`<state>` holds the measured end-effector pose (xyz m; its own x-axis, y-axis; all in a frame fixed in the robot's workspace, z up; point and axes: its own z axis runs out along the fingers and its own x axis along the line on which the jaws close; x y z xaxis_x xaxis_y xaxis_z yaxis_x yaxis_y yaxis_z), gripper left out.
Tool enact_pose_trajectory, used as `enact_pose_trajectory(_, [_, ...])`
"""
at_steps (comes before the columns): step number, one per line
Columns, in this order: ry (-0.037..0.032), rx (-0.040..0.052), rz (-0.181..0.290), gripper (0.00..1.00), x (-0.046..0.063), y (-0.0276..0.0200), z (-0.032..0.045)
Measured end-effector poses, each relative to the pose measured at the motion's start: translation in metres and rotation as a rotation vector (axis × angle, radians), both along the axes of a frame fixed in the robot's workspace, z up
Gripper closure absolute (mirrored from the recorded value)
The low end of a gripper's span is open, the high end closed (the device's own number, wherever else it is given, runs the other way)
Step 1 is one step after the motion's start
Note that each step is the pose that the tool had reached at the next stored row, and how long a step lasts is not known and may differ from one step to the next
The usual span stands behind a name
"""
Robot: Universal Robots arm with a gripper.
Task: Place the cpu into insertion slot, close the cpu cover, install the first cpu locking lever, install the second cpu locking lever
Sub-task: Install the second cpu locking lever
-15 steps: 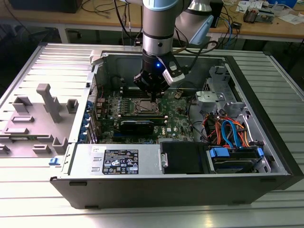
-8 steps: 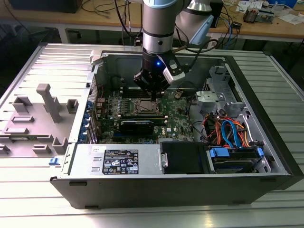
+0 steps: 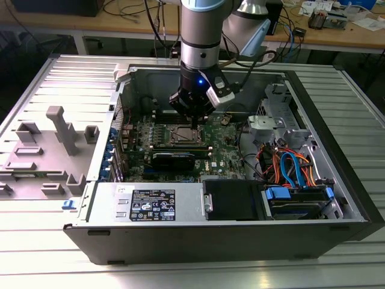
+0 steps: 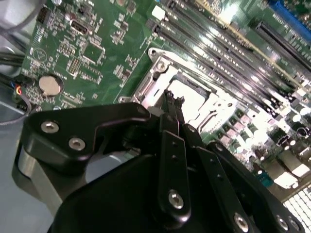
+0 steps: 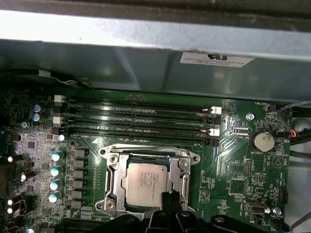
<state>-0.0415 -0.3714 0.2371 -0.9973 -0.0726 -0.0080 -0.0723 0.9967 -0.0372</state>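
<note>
— Gripper (image 4: 173,99) sits right over the insertion slot (image 5: 148,182) in the open case (image 3: 198,241); its fingertips look pressed together, nothing between them

— And the cpu (image 5: 146,183)?

— Already lying flat in the slot, with the cpu cover (image 5: 115,175) down around it, in the first wrist view

— How would it handle?

— Light, stiff and fragile underneath, I'd judge; take it by the edges only. That thin metal cover is springy, best pushed at its rim
</note>
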Motion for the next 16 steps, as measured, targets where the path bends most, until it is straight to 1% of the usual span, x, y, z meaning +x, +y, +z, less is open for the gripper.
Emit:
enact_pose_trajectory(1, [0.0000, 0.0001, 0.000, 0.89, 0.000, 0.0000, 0.0011])
enact_pose_trajectory(3, [0.0010, 0.0002, 0.000, 0.89, 0.000, 0.0000, 0.0065])
enact_pose_trajectory(4, [0.0009, 0.0001, 0.000, 0.89, 0.000, -0.0002, 0.0076])
enact_pose_trajectory(6, [0.0016, 0.0001, 0.000, 0.89, 0.000, -0.0007, 0.0079])
enact_pose_trajectory(7, [0.0025, 0.0000, 0.000, 0.89, 0.000, -0.0020, 0.0079])
enact_pose_trajectory(10, [0.0033, -0.0001, 0.000, 0.89, 0.000, -0.0092, 0.0079])
enact_pose_trajectory(16, [0.0032, 0.0014, 0.000, 0.89, 0.000, -0.0289, 0.0079])
